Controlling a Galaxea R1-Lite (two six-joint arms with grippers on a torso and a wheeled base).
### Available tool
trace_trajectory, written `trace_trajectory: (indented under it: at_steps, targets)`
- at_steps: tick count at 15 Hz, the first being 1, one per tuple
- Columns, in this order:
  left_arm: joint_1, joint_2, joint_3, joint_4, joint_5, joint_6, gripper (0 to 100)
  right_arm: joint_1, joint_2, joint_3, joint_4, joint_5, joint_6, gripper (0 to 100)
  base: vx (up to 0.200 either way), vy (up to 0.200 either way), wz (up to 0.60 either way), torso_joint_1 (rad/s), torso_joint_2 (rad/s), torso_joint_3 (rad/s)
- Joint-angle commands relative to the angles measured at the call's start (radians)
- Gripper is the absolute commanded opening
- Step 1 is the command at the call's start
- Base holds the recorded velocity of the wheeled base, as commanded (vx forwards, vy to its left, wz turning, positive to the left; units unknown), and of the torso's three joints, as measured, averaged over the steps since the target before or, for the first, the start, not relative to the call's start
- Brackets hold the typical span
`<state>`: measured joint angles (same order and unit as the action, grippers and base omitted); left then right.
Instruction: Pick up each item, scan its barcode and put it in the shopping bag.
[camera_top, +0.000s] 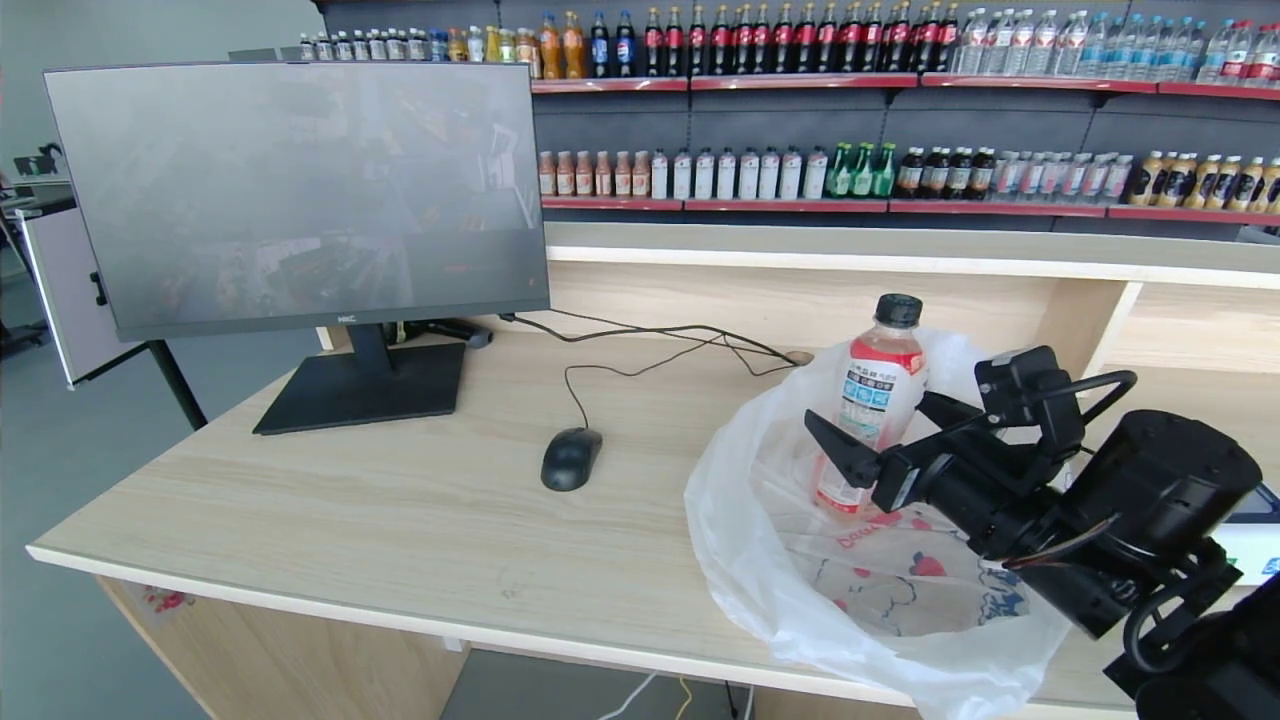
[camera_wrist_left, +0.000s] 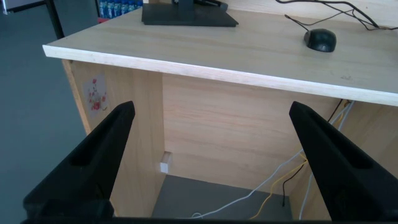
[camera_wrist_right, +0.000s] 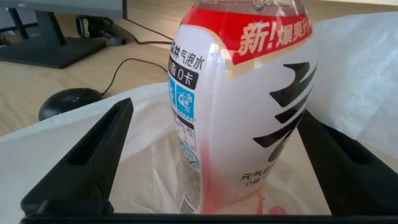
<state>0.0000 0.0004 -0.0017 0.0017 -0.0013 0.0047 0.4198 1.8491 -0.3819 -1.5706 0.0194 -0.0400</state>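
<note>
- Left gripper (camera_wrist_left: 211, 109) is held spread wide, nothing between its two black wedge-shaped fingers, in front of the front edge of the pale wooden desk (camera_wrist_left: 205, 68). Loose cables (camera_wrist_left: 280, 183) under the top are seen from its wrist.
- One flat black monitor (camera_top: 300, 190) is set on a square stand, with one rounded black mouse (camera_top: 571, 458) at 5 o'clock from it.
- One crinkled, translucent plastic shopping bag (camera_top: 780, 590) is laid open at 3 o'clock from the mouse.
- One pink-tinted, black-capped plastic bottle (camera_top: 875, 400) is stood upright inside the bag, toward its 12 o'clock side.
- Right gripper (camera_top: 868, 408) is held spread, one finger at either side of the bottle.
</note>
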Motion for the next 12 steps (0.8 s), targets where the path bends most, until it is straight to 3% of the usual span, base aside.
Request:
trace_trajectory:
  at_steps: [1,12]
  targets:
    - [0.000,0.000,0.000,0.000,0.000,0.000,100,0.008,-0.050,0.017,0.000,0.001,0.005,100,0.000,0.000,0.00,0.000,0.00,0.000]
    - [0.000,0.000,0.000,0.000,0.000,0.000,100,0.034,-0.186,0.071,0.000,-0.001,0.005,100,0.000,0.000,0.00,0.000,0.00,0.000]
